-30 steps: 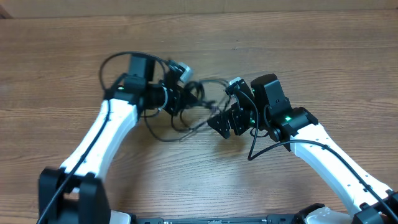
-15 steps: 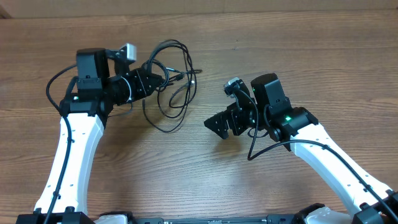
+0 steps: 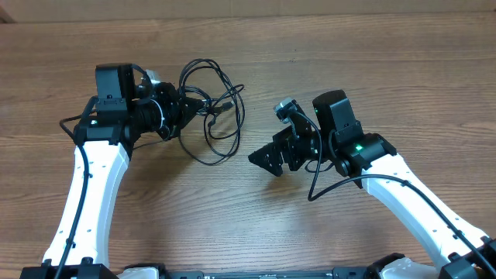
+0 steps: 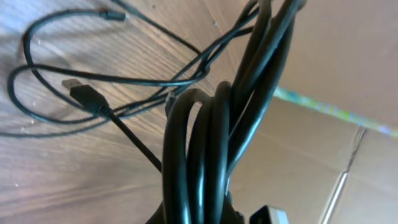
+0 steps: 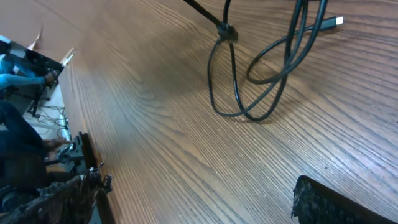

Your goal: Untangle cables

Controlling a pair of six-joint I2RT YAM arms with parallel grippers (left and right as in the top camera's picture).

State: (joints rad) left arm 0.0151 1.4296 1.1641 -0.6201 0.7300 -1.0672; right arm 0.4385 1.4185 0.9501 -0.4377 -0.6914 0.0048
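Observation:
The cables [image 3: 215,116] are thin black cords looped together, hanging above the wooden table [image 3: 349,62], left of centre. My left gripper [image 3: 183,109] is shut on a bunch of their strands at the bundle's left side. In the left wrist view the gripped strands [image 4: 205,149] fill the middle, with a USB plug [image 4: 83,94] hanging above the wood behind. My right gripper [image 3: 266,160] is open and empty, apart from the cables to their right. The right wrist view shows the cable loops [image 5: 249,93], a plug end [image 5: 336,22] and two dark fingers [image 5: 339,202].
The wooden table spreads all around. A brown cardboard wall [image 4: 348,56] stands past its far edge. Both white arms [image 3: 93,194] reach in from the front edge. Clutter [image 5: 37,124] lies beyond the table edge in the right wrist view.
My left arm has pulled the cable bundle to the left, away from my right gripper, then settled. The right gripper no longer touches the cables and has shifted slightly left.

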